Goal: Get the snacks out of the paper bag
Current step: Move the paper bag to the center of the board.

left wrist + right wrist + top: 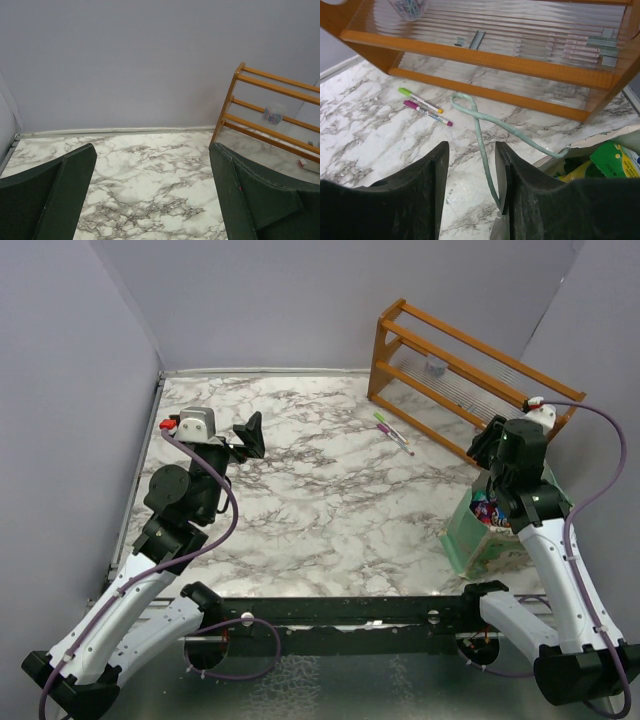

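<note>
The pale mint paper bag [472, 540] stands at the right, under my right arm. Several shiny snack packets [487, 510] show in its open top. In the right wrist view a green packet [612, 160] and a yellow one [575, 172] lie inside the bag's rim [600, 137]. My right gripper [471, 147] is open above the bag's far edge. The bag's mint cord handle [482, 135] runs between its jaws, close to the right finger. The bag also shows in the top view [487, 445]. My left gripper [152, 150] is open and empty over bare table at the far left [250, 435].
A wooden rack [470, 380] with a ribbed clear shelf stands at the back right, also in the left wrist view [270, 115] and the right wrist view [485, 57]. Two pens [393, 433] lie in front of it, green [420, 100] and purple [427, 112]. Grey walls enclose the marble table.
</note>
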`<state>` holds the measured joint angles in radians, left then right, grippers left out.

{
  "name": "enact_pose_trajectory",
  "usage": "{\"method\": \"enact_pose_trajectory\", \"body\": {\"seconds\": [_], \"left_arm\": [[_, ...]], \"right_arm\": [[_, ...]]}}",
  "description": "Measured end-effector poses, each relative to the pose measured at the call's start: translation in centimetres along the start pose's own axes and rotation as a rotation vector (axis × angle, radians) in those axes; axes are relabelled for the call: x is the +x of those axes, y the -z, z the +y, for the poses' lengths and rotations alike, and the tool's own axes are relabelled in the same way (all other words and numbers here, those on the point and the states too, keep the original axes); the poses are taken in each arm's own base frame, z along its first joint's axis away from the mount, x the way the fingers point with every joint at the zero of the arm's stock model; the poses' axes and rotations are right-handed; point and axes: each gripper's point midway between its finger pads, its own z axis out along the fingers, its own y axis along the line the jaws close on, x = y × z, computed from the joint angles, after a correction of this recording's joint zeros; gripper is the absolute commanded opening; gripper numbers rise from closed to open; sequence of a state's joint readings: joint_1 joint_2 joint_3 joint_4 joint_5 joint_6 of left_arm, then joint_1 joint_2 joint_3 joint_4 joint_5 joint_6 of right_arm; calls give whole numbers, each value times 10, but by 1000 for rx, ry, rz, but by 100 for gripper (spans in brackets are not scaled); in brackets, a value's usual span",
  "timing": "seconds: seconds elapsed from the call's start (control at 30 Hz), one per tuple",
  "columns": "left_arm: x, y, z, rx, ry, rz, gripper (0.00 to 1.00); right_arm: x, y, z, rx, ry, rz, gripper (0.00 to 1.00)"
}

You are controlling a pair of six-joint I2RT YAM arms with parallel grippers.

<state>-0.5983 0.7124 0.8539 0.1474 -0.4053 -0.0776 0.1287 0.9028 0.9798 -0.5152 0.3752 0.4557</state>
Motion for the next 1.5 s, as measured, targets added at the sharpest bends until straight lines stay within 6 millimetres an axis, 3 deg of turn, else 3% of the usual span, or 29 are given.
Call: {"method": "enact_pose_trajectory", "body": {"seconds": [0.2,0.37,0.53,0.77,1.03,1.23,1.5], "left_arm": [[0,0,-2,6,2,0,99],[0,0,-2,5,5,1,99],[1,0,-2,4,11,2,99],[3,0,-2,4,20,5,98],[6,0,-2,3,22,12,98],[10,-1,-3,1,22,21,98],[16,-4,-2,-13,22,37,95]], "right_arm": [[6,-2,3,-30,42,15,30],[9,1,23,-158,116,35,25],[15,8,46,-313,188,64,7],[30,15,73,-504,233,126,6],[60,30,123,-830,191,277,5],[67,57,154,-1021,132,336,4],[101,124,222,-1285,152,429,4]]}}
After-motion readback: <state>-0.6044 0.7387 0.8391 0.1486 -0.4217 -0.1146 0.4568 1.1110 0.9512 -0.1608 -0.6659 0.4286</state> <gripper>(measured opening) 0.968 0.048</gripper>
